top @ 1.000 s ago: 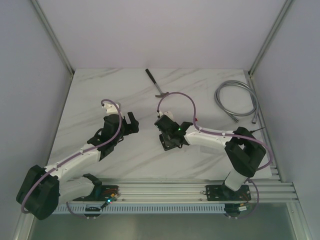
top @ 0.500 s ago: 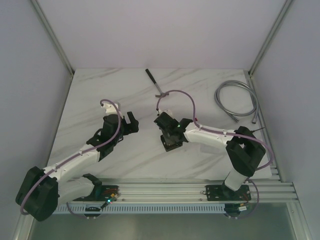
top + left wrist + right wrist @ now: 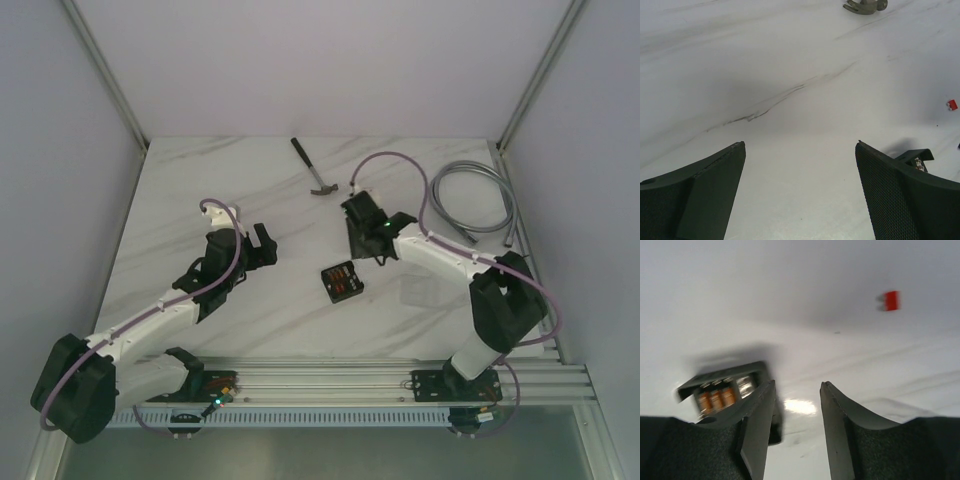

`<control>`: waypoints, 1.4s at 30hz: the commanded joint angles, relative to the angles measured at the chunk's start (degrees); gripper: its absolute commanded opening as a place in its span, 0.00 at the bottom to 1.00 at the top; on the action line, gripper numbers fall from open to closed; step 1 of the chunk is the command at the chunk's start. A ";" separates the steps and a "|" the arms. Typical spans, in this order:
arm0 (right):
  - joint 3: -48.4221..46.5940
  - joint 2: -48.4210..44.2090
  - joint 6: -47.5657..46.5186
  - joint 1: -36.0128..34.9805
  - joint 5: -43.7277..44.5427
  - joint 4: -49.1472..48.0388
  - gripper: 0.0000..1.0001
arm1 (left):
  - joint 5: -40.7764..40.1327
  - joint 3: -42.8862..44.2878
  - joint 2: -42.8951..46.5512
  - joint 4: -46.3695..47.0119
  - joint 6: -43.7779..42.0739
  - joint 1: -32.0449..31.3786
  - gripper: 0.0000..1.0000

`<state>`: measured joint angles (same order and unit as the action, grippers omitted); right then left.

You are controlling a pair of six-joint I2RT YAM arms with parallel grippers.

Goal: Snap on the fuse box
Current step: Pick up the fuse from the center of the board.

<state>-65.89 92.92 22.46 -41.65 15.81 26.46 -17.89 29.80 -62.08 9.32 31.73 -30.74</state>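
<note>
With left gripper (image 3: 800, 146) and right gripper (image 3: 797, 385) jaws apart and empty, lay the faint clear square plastic cover (image 3: 420, 291) squarely on the small black square plastic fuse box (image 3: 341, 283), then press evenly.

No text, label or number is legible (fuse box (image 3: 342, 283) included).

smooth glossy marble-look table (image 3: 200, 180) — matt black plastic fuse box (image 3: 342, 283), shiny metal hose (image 3: 436, 190)
</note>
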 commanded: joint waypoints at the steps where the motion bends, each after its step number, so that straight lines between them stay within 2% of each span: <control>1: 2.42 -0.11 -0.48 7.21 2.22 -1.10 0.48 | -0.54 -0.45 0.64 -0.45 0.36 0.33 1.00; 6: 1.28 4.12 -2.34 13.98 -0.88 -4.62 0.48 | -0.45 -0.36 0.23 -0.47 0.27 0.33 1.00; 13: -1.69 10.86 -1.10 18.33 0.75 -7.97 0.47 | -0.43 -0.17 -0.39 -0.45 0.18 0.41 1.00; 20: -4.75 14.23 -1.32 18.90 0.45 -9.58 0.47 | -0.47 -0.09 -0.82 -0.45 0.19 0.51 1.00; 26: -5.39 15.79 -0.84 19.32 3.84 -9.85 0.50 | -0.27 -0.02 -1.01 -0.45 0.19 0.51 1.00; 33: -4.71 16.96 -1.63 19.48 3.12 -8.61 0.47 | -0.19 -0.01 -1.08 -0.45 0.27 0.51 1.00; 42: 0.48 12.20 -2.15 19.80 4.05 -6.56 0.45 | -0.18 -0.13 -0.70 -0.45 0.35 0.59 1.00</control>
<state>-68.36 107.92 20.91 -22.41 17.58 16.99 -17.87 29.80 -62.74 9.30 31.73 -30.55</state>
